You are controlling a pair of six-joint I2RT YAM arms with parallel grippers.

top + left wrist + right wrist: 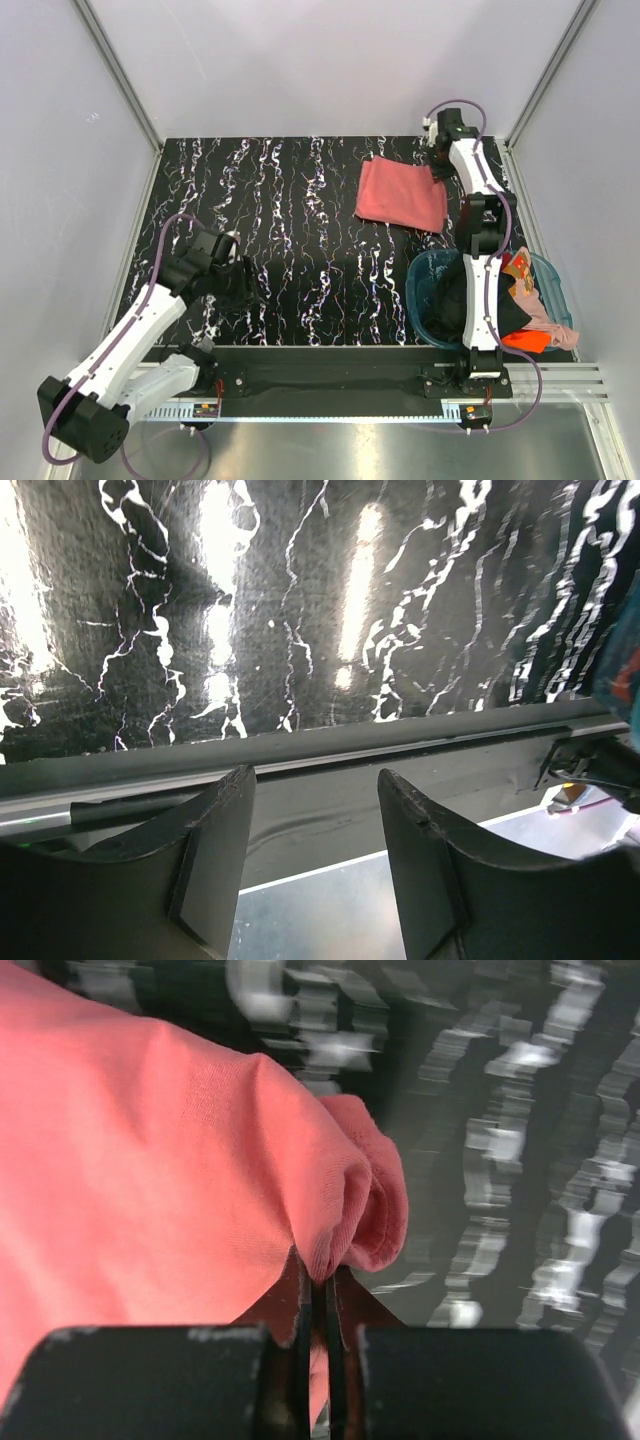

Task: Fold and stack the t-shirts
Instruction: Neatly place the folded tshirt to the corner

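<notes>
Right gripper (437, 158), jaws clamped on the upper-right corner of the red shirt (401, 194), had the cloth running down-left from it at upper right; left gripper (238, 278), jaws apart and empty, sat well apart at lower left.

Black white-veined table (300, 200), pale grey walls (330, 60), aluminium posts (115, 70).

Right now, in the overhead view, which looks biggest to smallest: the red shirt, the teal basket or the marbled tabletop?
Largest: marbled tabletop.
Next: teal basket, though partly hidden.
Smallest: red shirt, lying folded.
</notes>
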